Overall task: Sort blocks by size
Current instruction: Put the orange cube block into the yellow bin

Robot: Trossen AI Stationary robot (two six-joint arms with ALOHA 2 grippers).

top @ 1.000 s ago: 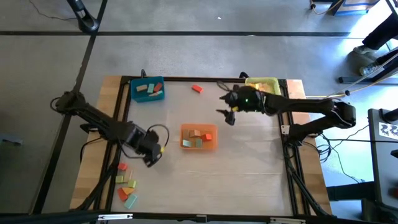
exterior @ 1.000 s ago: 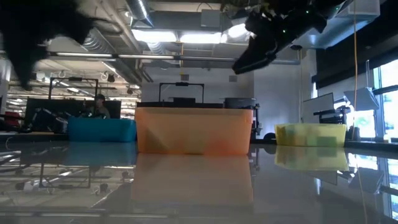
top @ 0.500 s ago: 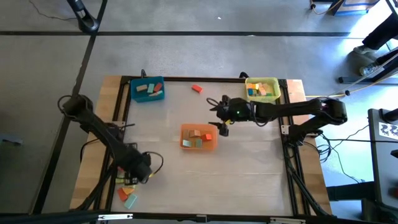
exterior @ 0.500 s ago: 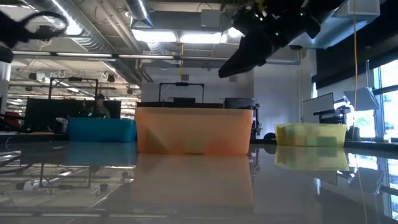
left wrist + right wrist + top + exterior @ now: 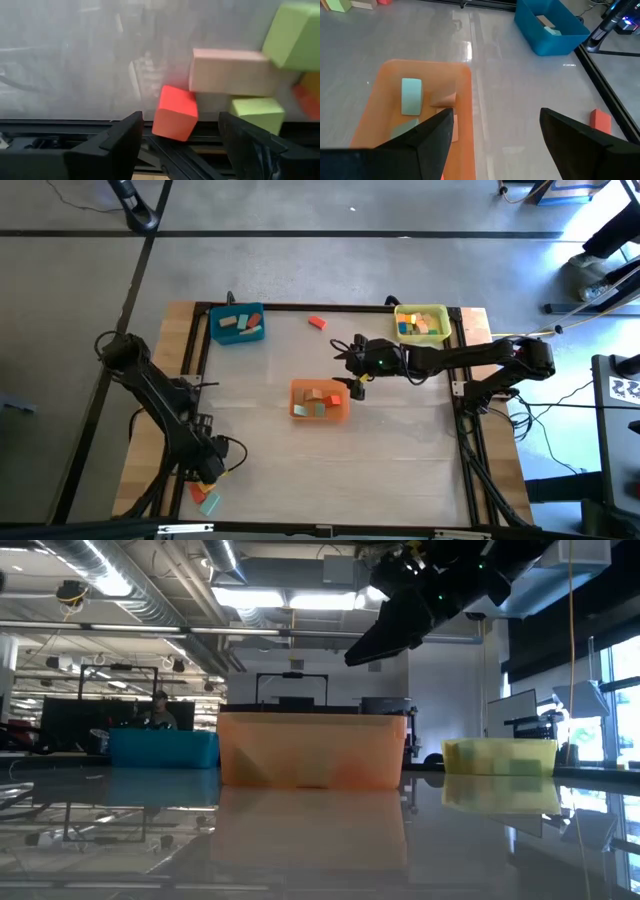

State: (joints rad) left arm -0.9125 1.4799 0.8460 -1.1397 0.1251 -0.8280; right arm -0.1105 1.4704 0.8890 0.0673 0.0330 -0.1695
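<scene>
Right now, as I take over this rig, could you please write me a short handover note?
Left end effector: open, empty, low over the loose blocks at the table's near-left corner, a red block between its fingers.
Right end effector: open, empty, above the orange tray's right edge.
Done: blocks lie in the blue tray, orange tray and yellow tray.
Left: the corner pile and one red block at the far edge.
</scene>
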